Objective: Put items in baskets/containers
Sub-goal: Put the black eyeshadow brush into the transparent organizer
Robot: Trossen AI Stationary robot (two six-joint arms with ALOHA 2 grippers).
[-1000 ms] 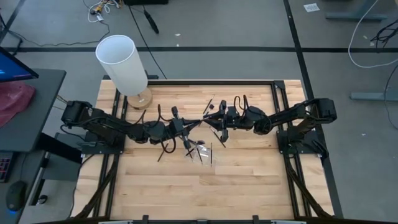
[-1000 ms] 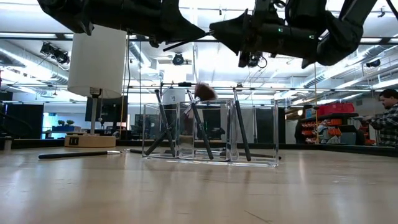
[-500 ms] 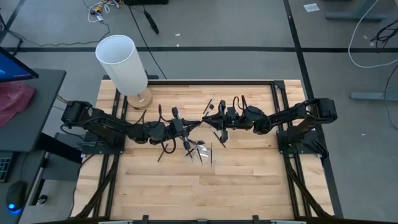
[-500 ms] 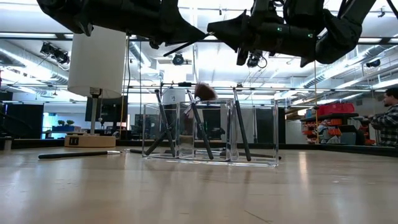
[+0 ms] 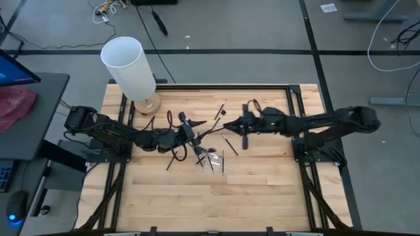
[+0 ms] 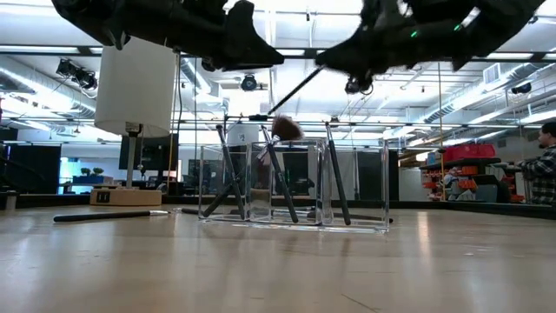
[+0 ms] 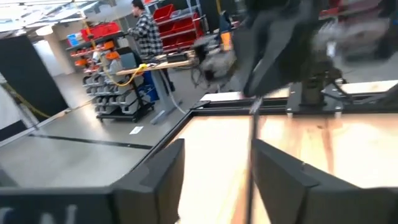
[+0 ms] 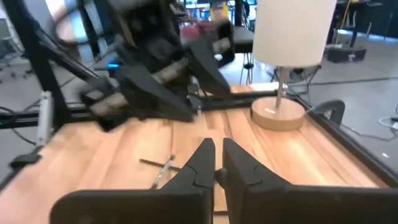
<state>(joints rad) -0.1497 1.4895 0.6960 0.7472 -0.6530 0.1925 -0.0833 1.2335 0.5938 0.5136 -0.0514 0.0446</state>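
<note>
A thin black brush hangs in the air above the clear holder, which has several brushes standing in it. My right gripper is shut on the brush's upper end. My left gripper is open just left of it. The brush's shaft runs between its spread fingers, close to one of them. My right gripper pinches the brush's upper end between its two fingers, coming roughly level from the table's right. The brush sticks out ahead of the fingertips and slants down toward the left gripper, clear of table and holder. My left gripper: I cannot tell whether a finger touches the shaft.
A tall white cylinder on a round wooden base stands at the far left. Loose brushes lie on the wood; one shows in the low view. A person stands in the room behind.
My right gripper has shut on the brush held between the two grippers. My left gripper has then opened and let go. The right gripper has drawn back a little toward the table's right edge, and the brush now slants down from it.
</note>
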